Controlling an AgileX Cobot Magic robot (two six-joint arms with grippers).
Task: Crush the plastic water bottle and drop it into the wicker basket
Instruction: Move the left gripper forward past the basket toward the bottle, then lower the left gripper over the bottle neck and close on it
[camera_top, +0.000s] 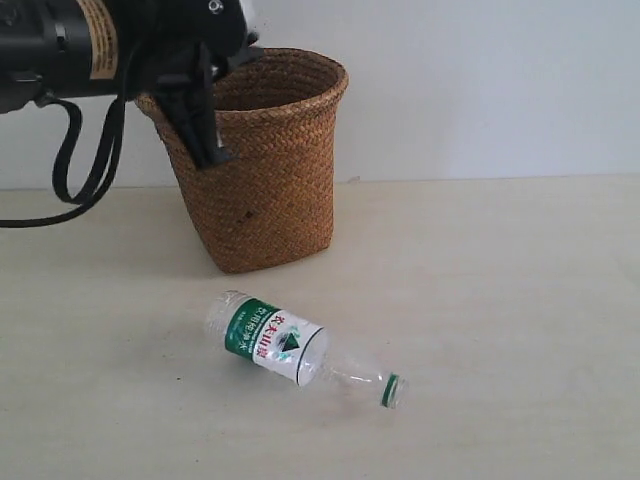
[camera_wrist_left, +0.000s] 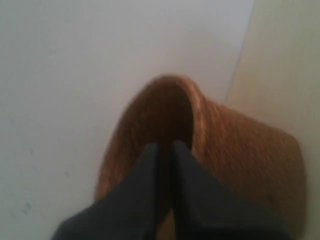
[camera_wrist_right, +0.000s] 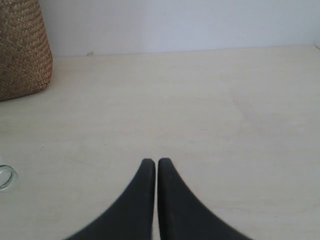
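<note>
Looks like a robot lab or test room. Shown by the plain white wall (camera_top: 480, 80) and the pale table (camera_top: 500, 300) right up against it. Shown too by the big black robot arm (camera_top: 50, 50) with a yellow sticker (camera_top: 98, 35) and a black cable (camera_top: 60, 160) hanging in a loop. Set out on the table in plain sight: one basket (camera_top: 270, 180) standing near the wall, one bottle (camera_top: 275, 340) lying on its side in front of it.
</note>
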